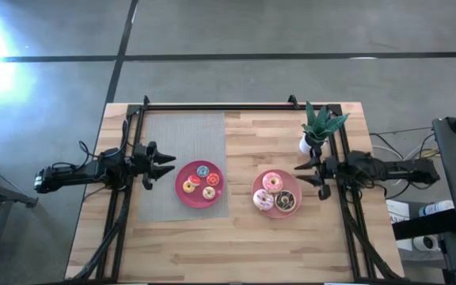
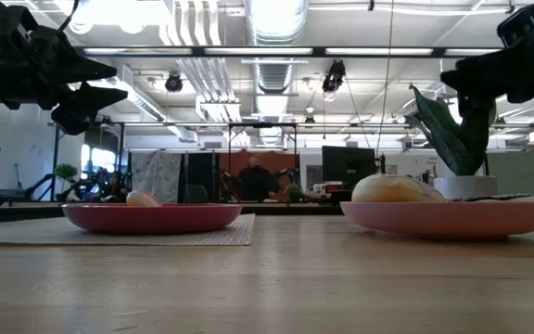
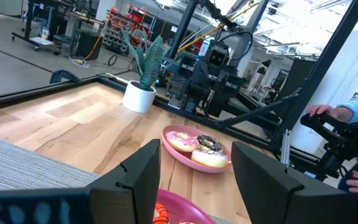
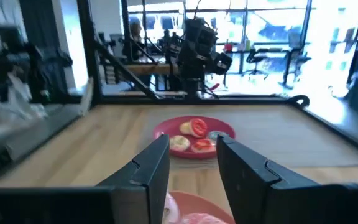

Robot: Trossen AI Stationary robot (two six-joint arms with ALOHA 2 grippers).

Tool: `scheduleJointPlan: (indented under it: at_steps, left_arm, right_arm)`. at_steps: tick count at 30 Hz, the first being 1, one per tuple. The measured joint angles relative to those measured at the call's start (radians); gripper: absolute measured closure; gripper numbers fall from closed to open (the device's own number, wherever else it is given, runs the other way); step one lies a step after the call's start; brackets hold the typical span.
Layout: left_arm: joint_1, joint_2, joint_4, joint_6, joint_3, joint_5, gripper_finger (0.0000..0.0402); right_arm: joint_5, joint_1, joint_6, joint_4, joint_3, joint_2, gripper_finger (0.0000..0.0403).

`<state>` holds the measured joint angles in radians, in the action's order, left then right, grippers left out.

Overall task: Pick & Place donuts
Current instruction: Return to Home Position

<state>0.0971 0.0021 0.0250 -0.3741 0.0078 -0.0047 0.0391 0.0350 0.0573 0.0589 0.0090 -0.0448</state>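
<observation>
Donuts plated, grippers empty: the likely upset now is a low-swinging finger clipping a plate rim.

The left gripper [image 1: 170,165] hangs partly open, empty, just beside the dark pink plate [image 1: 196,202] holding the small donuts [image 1: 203,171]. Beyond that plate sits the light pink plate [image 1: 256,188] with the large donuts [image 1: 272,182]. Farthest off is the right gripper [image 1: 300,174], likewise open and empty.

Left gripper [image 1: 167,165] and right gripper [image 1: 303,179] face each other, apparently raised, fingers spread apart.
</observation>
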Motion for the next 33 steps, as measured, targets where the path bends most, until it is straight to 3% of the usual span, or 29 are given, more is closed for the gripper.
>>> scheduleJointPlan:
  at_steps: [4, 33]
  left_arm:
    - [0.000, 0.001, 0.000, 0.000, 0.000, 0.000, 0.0230]
    - [0.000, 0.000, -0.002, 0.000, 0.000, 0.000, 0.0230]
  right_arm:
    - [-0.005, 0.001, -0.084, -0.032, 0.000, 0.007, 0.0279]
    - [-0.015, 0.001, -0.049, -0.048, 0.000, -0.010, 0.0274]
